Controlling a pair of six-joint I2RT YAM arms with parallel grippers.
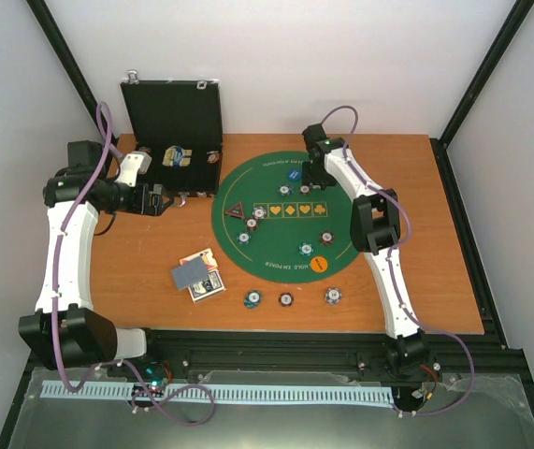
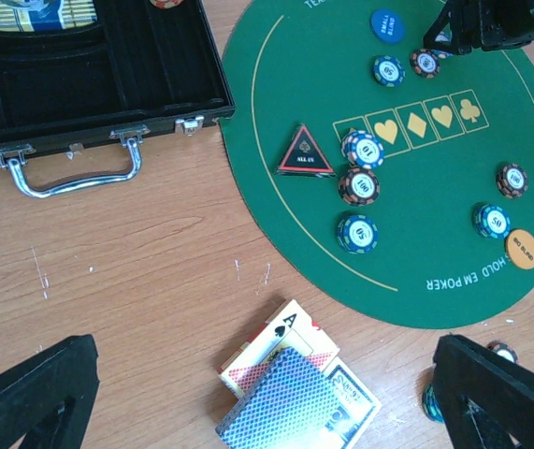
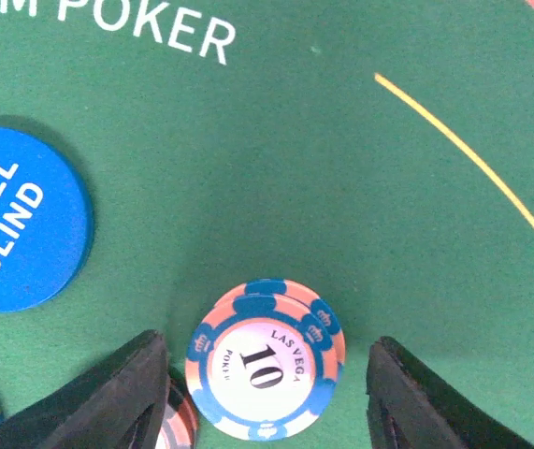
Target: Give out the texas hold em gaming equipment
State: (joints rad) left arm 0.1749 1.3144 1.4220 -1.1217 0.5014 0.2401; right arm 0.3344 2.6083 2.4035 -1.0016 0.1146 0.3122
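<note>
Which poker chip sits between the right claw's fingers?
The blue-and-salmon chip marked 10, beside the blue Small Blind disc; it alone is centred in that gap.

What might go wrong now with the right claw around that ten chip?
The ten chip sits offset on another chip; the right claw, open around them, might clip the top one and slide it off. Its finger overlaps a neighbouring chip and might nudge that out of place.

Plain white walls (image 1: 276, 56) close in the far side and both flanks, with black frame posts (image 1: 61, 56) slanting up at the left and right corners. The desk (image 1: 136, 281) is orange-brown wood, evenly lit, a black rail (image 1: 276, 348) along its near edge.
</note>
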